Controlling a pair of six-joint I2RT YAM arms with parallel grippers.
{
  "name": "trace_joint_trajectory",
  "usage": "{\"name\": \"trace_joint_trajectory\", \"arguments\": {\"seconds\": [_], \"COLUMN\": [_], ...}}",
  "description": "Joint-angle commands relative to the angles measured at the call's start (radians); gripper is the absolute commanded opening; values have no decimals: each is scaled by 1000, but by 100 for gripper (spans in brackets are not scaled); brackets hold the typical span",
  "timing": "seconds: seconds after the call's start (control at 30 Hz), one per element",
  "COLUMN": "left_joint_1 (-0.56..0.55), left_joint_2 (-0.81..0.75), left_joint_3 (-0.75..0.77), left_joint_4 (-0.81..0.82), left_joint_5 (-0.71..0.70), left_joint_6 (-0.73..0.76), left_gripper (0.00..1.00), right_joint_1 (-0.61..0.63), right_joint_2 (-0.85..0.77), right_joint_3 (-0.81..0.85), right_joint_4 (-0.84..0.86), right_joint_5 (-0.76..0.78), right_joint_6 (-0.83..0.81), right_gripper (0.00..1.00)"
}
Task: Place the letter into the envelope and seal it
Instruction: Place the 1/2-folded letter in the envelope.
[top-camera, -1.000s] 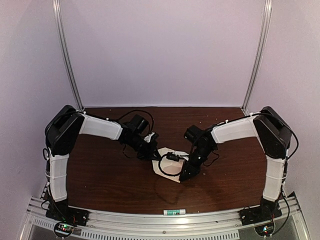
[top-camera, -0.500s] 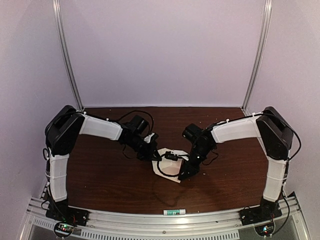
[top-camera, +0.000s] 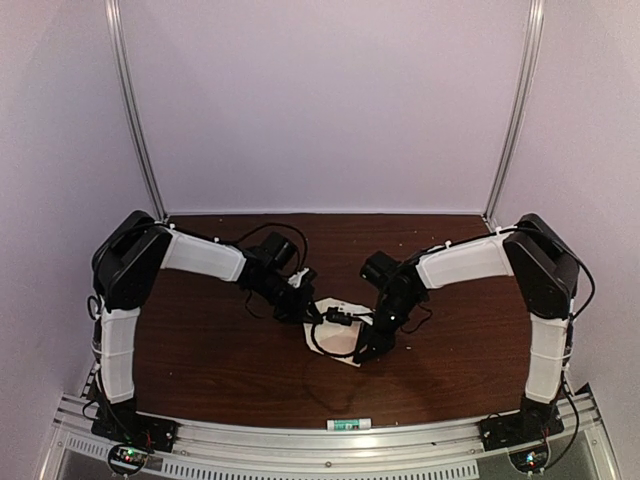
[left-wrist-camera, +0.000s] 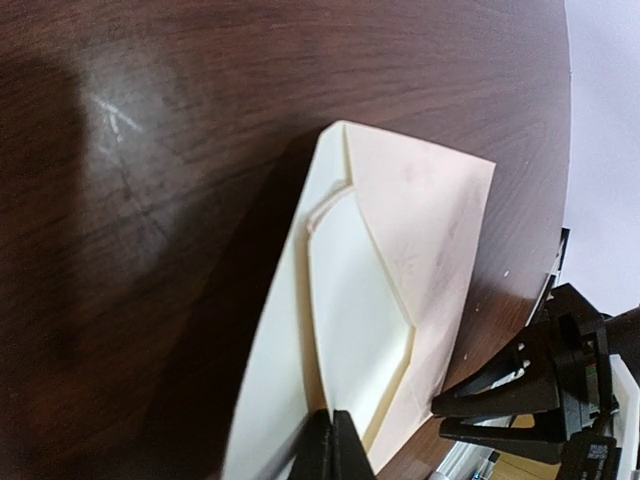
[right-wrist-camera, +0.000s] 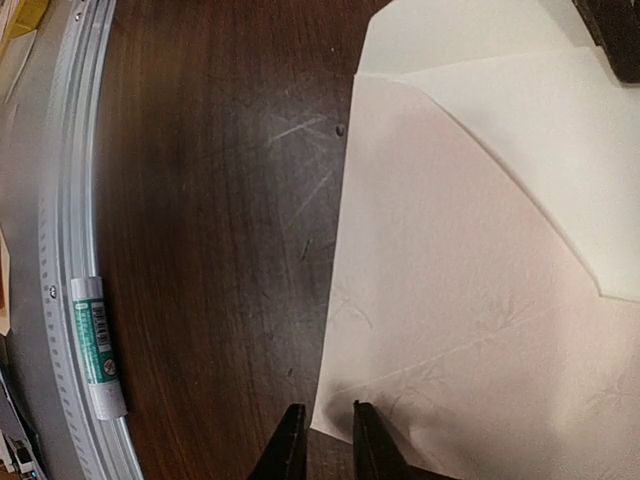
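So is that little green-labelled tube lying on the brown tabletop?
No, the tube lies on the metal rail just in front of the table.

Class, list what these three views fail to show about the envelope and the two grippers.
- Right wrist view: the right gripper, jaws slightly apart, straddles a corner of the envelope; the bottom edge cuts off any contact.
- Left wrist view: the left gripper is shut on the envelope; which layers, the bottom edge hides.
- Top view: both grippers cover the envelope; flap too small.
- Glue stick label: too small, right wrist view.
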Motion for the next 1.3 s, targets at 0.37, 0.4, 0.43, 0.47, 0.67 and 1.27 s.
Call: {"name": "trace_joint_trajectory", "arguments": {"seconds": [0.37, 0.4, 0.43, 0.47, 0.67, 1.27], "left_joint_1": [57, 56, 54, 52, 52, 52], "left_joint_2": [80, 81, 80, 82, 85, 96], "left_joint_3": [102, 98, 95, 93, 98, 117], "left_joint_4": [-132, -129, -125, -122, -121, -136], "left_joint_5": [87, 87, 89, 93, 112, 120], "left_joint_6": [116, 114, 113, 113, 109, 108], "left_gripper": [0, 0, 0, 0, 0, 0], "right_joint_1": [5, 5, 5, 5, -40, -105], "right_joint_2": [18, 17, 14, 10, -56, -106], "right_joint_3": [-35, -31, -27, -23, -16, -13], "right_joint_4": [-31, -32, -33, -32, -39, 154], "right_joint_5": [78, 78, 79, 82, 100, 377], "right_joint_6": [-8, -8, -8, -7, -7, 11], "right_gripper": [17, 17, 17, 18, 20, 41]}}
